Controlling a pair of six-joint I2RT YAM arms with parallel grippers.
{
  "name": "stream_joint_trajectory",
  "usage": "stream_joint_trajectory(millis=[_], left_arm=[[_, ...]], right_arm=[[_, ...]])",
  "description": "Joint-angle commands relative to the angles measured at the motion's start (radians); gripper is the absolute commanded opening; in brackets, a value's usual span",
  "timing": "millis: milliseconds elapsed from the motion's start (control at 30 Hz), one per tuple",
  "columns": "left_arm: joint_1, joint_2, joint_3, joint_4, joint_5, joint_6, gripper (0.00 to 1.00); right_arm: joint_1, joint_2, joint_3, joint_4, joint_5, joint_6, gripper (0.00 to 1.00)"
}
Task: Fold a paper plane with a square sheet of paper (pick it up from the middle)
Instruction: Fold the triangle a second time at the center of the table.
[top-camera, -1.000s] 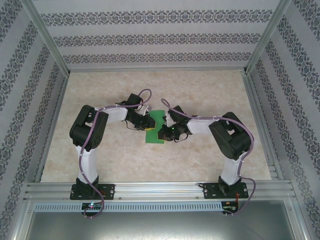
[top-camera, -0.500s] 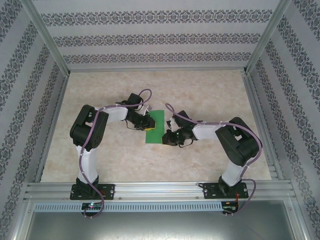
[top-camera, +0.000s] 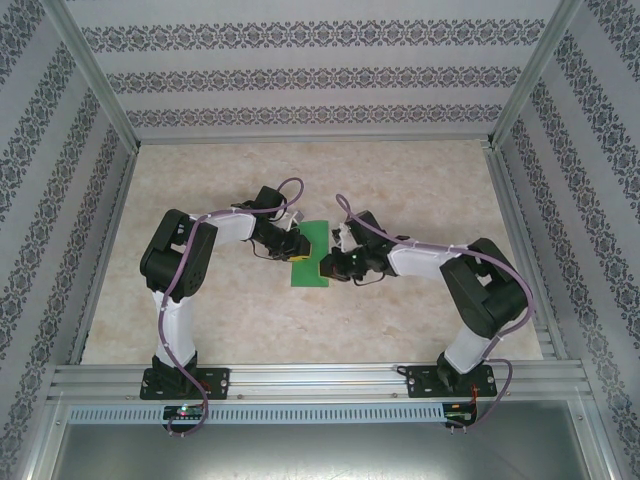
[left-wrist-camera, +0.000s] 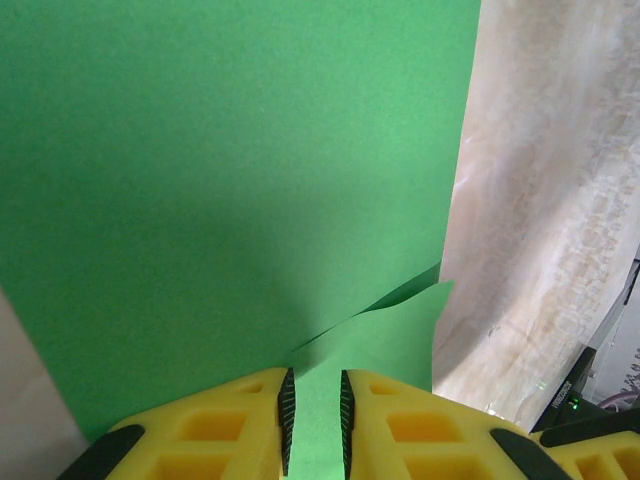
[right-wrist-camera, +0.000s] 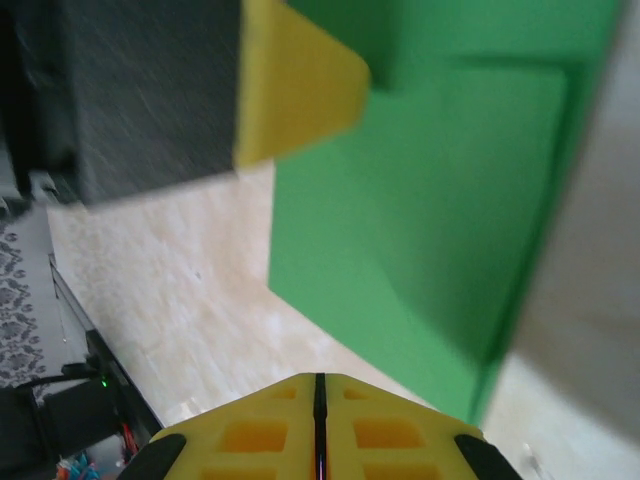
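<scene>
Left tool pinches the folded paper, long axis near-to-far.

No readable text, label or number anywhere.

You see matt, smooth green paper, matt yellow plastic fingers and a marble-patterned, faintly glossy table.

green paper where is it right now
In the top external view the green paper lies on the table near its middle, between the left end effector at its left edge and the right end effector at its right edge.
</scene>
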Motion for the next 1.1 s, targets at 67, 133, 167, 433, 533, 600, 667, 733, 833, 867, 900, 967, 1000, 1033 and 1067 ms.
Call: stream_joint_trajectory(millis=[67, 133, 167, 433, 533, 600, 667, 733, 833, 867, 900, 967, 1000, 1033, 1067], left_arm=[[0.02, 0.022, -0.015, -0.036, -0.044, 0.016, 0.24], [0.02, 0.019, -0.017, -0.039, -0.046, 0.018, 0.24], [0.02, 0.017, -0.017, -0.04, -0.044, 0.019, 0.24], [0.02, 0.008, -0.015, -0.056, -0.043, 0.028, 0.24], [0.02, 0.006, -0.009, -0.062, -0.041, 0.029, 0.24], [0.02, 0.005, -0.004, -0.065, -0.041, 0.029, 0.24], [0.02, 0.004, -0.001, -0.066, -0.038, 0.027, 0.24], [0.02, 0.002, 0.003, -0.064, -0.034, 0.023, 0.24], [0.02, -0.007, 0.013, -0.069, -0.028, 0.022, 0.25], [0.02, -0.012, 0.017, -0.074, -0.029, 0.024, 0.25], [0.019, -0.017, 0.021, -0.077, -0.031, 0.024, 0.25], [0.019, -0.024, 0.029, -0.084, -0.03, 0.024, 0.26], [0.019, -0.029, 0.03, -0.086, -0.03, 0.024, 0.26], [0.019, -0.033, 0.031, -0.086, -0.029, 0.025, 0.26], [0.019, -0.036, 0.035, -0.087, -0.029, 0.024, 0.26]], right_arm=[[0.003, 0.111, 0.091, 0.024, -0.014, 0.0, 0.1], [0.002, 0.14, 0.108, -0.007, 0.0, -0.025, 0.1], [0.0, 0.151, 0.106, -0.017, 0.005, -0.037, 0.1], [-0.016, 0.097, 0.037, -0.15, 0.085, -0.126, 0.1], [-0.016, 0.057, 0.0, -0.171, 0.098, -0.129, 0.1], [-0.018, 0.024, -0.021, -0.182, 0.102, -0.131, 0.1], [-0.02, -0.005, -0.028, -0.193, 0.104, -0.132, 0.1], [-0.03, -0.026, -0.025, -0.191, 0.099, -0.13, 0.11], [-0.051, -0.043, -0.015, -0.157, 0.075, -0.114, 0.14], [-0.059, -0.044, -0.012, -0.145, 0.063, -0.108, 0.14], [-0.068, -0.043, -0.008, -0.128, 0.057, -0.099, 0.15], [-0.082, -0.033, 0.002, -0.115, 0.058, -0.096, 0.19], [-0.087, -0.024, 0.014, -0.116, 0.058, -0.099, 0.21], [-0.089, -0.015, 0.021, -0.113, 0.057, -0.102, 0.25], [-0.091, -0.003, 0.033, -0.108, 0.051, -0.103, 0.28]])
